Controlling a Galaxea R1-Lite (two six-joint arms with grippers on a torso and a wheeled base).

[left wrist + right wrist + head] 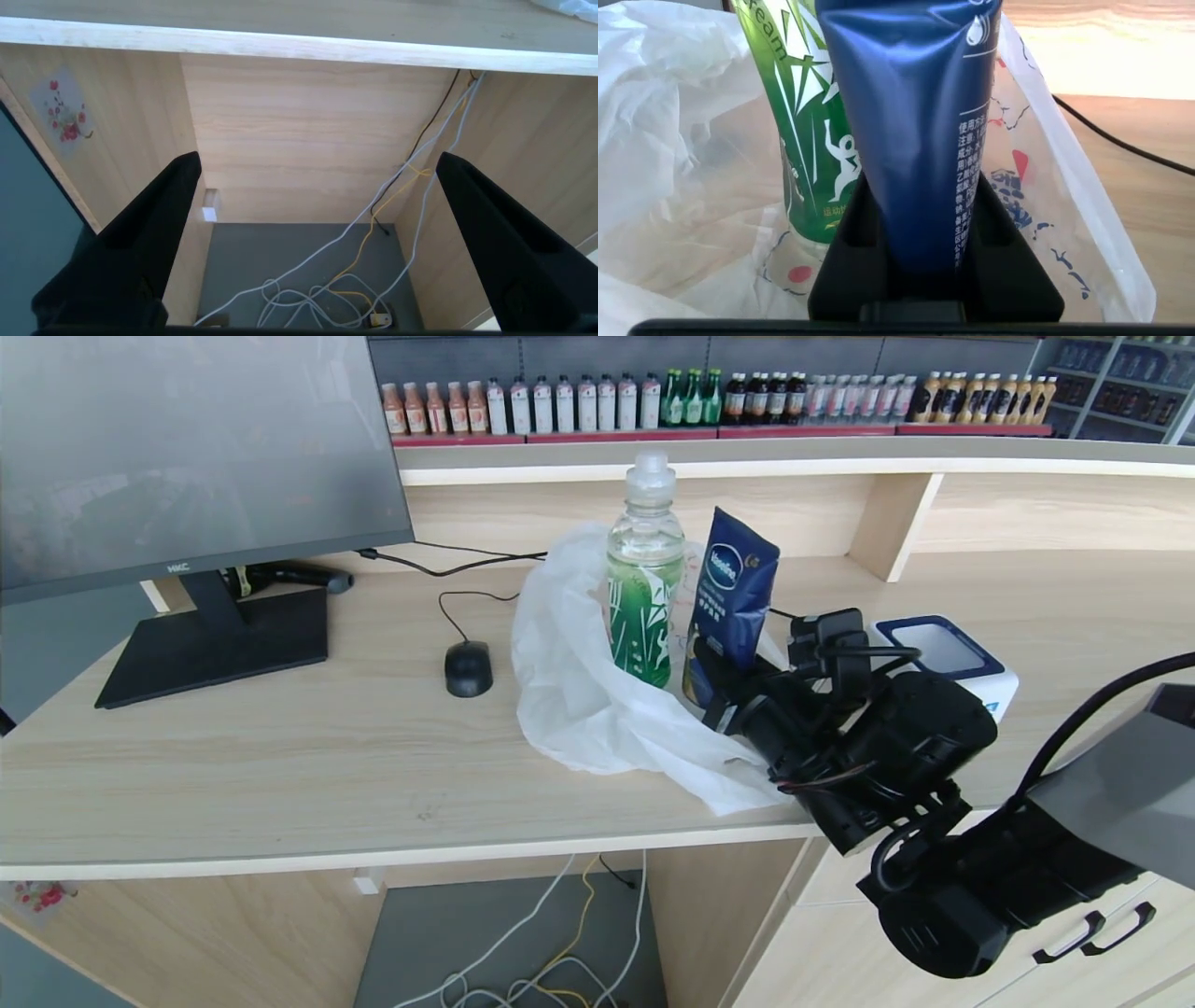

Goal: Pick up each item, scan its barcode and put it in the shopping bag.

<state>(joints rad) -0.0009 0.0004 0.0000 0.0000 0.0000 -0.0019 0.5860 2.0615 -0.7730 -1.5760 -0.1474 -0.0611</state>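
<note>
Head view, right gripper (717, 695) clamped on blue tube (736, 588), tube's lower end hidden

The counter (280, 747) is pale wood-grain board, smooth and matt. The shopping bag (569, 700) is thin white plastic film, crumpled, half see-through and softly shiny. In it, the bottle (644, 579) is clear ribbed plastic with a glossy green wrap, and the tube (733, 593) to its right is smooth dark blue plastic with a satin sheen. The right gripper (717, 686) is matt black plastic. On the left, the mouse (468, 668) is black plastic and faintly shiny, and the monitor (187, 448) screen is dull grey.
</note>
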